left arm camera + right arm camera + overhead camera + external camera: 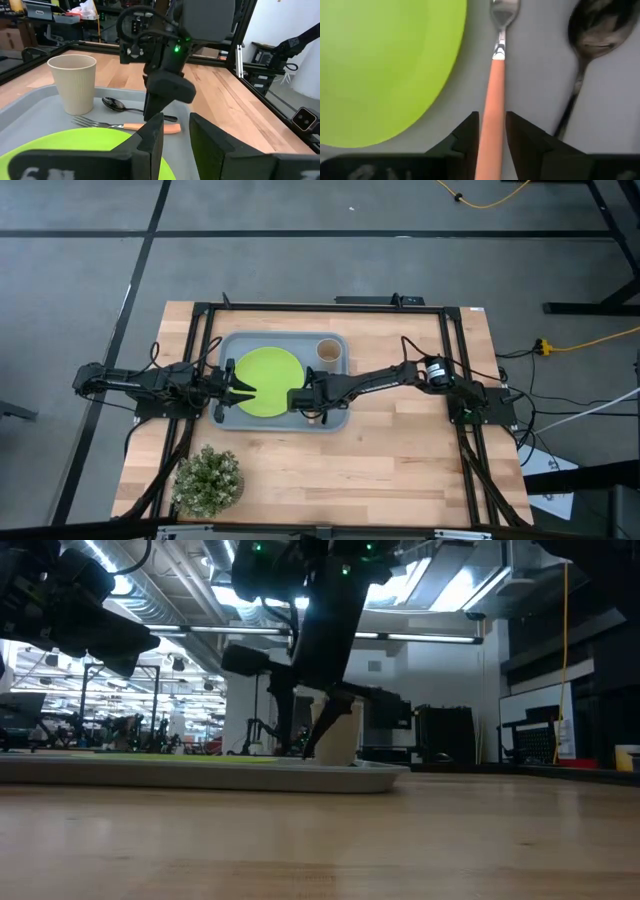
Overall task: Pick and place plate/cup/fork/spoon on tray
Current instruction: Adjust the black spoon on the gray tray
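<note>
While the right gripper (492,137) brackets its orange handle, jaws slightly parted and seemingly not pinching, the fork (495,75) lies flat on the tray (335,420) between plate (380,65) and spoon (590,45). Handling, judged: light, rigid, thin, smooth; best taken mid-handle. Cup (75,82) stands nearby. Left gripper (172,145) hovers spread over the plate.

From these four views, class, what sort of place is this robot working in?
Probably a robotics lab or workshop: a wooden table inside a black metal frame, exposed ceiling ducts, and benches stacked with equipment behind.
</note>
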Controlling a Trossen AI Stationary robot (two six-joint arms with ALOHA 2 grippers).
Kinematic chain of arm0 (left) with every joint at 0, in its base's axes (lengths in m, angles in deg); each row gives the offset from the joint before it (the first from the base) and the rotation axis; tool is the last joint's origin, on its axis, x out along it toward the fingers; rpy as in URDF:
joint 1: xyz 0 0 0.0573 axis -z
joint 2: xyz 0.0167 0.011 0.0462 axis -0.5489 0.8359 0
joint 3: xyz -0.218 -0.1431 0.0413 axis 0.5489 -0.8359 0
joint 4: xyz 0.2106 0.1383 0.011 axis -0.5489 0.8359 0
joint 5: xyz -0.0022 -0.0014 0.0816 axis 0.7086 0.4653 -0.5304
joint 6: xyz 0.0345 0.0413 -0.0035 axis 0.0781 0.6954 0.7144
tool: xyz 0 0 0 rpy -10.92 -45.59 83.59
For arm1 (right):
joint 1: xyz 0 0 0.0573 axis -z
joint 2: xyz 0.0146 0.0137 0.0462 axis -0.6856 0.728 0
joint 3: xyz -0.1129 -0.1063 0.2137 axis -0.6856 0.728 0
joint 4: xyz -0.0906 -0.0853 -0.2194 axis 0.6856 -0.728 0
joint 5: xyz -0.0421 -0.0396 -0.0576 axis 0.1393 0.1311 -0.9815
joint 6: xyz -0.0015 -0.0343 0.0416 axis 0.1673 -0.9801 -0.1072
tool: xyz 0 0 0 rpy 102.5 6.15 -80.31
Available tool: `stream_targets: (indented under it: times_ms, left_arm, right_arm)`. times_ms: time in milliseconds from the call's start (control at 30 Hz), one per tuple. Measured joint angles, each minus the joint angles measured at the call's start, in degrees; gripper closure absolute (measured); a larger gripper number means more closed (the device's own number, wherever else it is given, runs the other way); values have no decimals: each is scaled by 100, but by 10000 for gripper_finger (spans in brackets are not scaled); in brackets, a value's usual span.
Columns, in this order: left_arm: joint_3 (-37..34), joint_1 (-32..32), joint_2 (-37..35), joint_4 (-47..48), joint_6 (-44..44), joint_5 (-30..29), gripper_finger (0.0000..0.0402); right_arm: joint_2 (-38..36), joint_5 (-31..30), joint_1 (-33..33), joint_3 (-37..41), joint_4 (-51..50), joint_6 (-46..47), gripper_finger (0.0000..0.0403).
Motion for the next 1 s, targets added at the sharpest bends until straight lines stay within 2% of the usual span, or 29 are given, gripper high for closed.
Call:
stream_targets:
  times_ms: [200,367,500,667,767,1000]
  left_arm:
    - [0,-1,0,0,0,0,315]
    - [0,1,0,0,0,-2,315]
    - [0,0,0,0,0,-2,315]
    - [0,0,-1,1,-1,-2,315]
    - [1,1,0,0,0,-1,315]
    - [0,0,-1,0,0,-2,315]
  right_arm:
    - [-8,-13,-175,-448,-992,-99,302]
    - [-23,-29,-607,-855,-2240,-921,302]
    - [-23,64,-1078,-995,-3268,-2086,302]
    - [-21,322,-1668,-1004,-3706,-2325,302]
    - [-21,73,-1911,-1004,-3707,-2320,302]
    - [-21,-1036,-2152,-1005,-3766,-2191,306]
